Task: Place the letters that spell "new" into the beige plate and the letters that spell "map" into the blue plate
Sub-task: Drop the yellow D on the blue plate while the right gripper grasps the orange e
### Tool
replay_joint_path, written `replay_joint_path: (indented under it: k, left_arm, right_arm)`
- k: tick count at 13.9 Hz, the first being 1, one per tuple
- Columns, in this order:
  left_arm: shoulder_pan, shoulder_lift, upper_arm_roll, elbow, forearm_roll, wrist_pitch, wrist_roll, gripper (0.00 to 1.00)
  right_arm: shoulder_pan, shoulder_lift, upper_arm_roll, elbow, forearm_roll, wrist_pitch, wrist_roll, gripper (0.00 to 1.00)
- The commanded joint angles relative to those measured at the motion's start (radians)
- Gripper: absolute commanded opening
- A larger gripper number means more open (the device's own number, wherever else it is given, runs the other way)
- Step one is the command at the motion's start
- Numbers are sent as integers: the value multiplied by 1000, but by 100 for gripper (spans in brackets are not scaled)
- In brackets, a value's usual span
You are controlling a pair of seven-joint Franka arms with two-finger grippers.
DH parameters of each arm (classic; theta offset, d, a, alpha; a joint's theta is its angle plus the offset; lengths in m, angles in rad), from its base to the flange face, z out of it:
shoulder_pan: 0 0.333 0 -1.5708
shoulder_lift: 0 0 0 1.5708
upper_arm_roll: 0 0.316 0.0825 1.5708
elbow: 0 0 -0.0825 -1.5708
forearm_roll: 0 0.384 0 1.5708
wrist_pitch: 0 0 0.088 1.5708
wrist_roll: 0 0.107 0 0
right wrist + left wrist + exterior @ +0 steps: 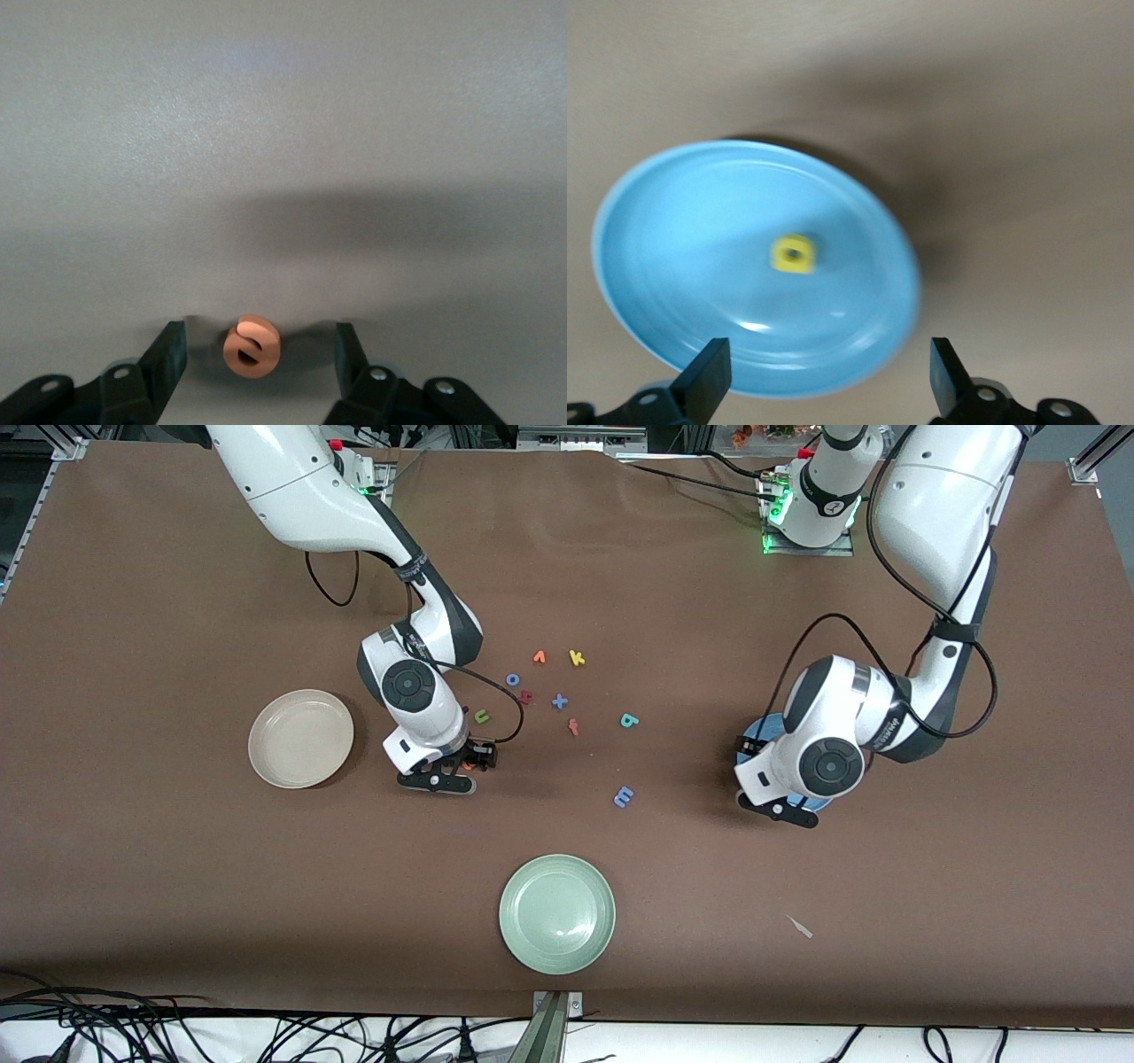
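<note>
My left gripper [828, 381] hangs open over the blue plate [682, 230], where the yellow a [794, 254] lies near the middle. In the front view that arm covers most of the blue plate [749, 737]. My right gripper [260, 354] is down at the table with the orange e [252, 347] between its fingers, a gap on each side. The beige plate [301, 738] lies beside it, with no letters in it. On the table lie the green n [481, 716], red-pink w [573, 727], teal p [629, 720] and blue m [624, 797].
Other letters lie near the table's middle: an orange v [539, 657], yellow k [577, 658], blue o [512, 679], blue x [560, 701] and a dark-red one [526, 697]. A pale green plate [556, 912] sits nearest the front camera.
</note>
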Motion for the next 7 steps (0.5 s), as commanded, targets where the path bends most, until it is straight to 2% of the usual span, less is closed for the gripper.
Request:
replay_joint_path:
  k: [1,4,7]
  left_arm:
    - [-6,-17,-67,-7,-20,-14,-288,100]
    - [-4,-11,-131,-42,-50,55,-552,100]
    - [-26,0,-148,-91,-115,189,-769,100]
  right_arm:
    - [8,22,-2,17,-10,16,16,69]
    - [8,22,-2,17,-10,19,16,60]
    - [8,24,-3,17,-10,25,17,50]
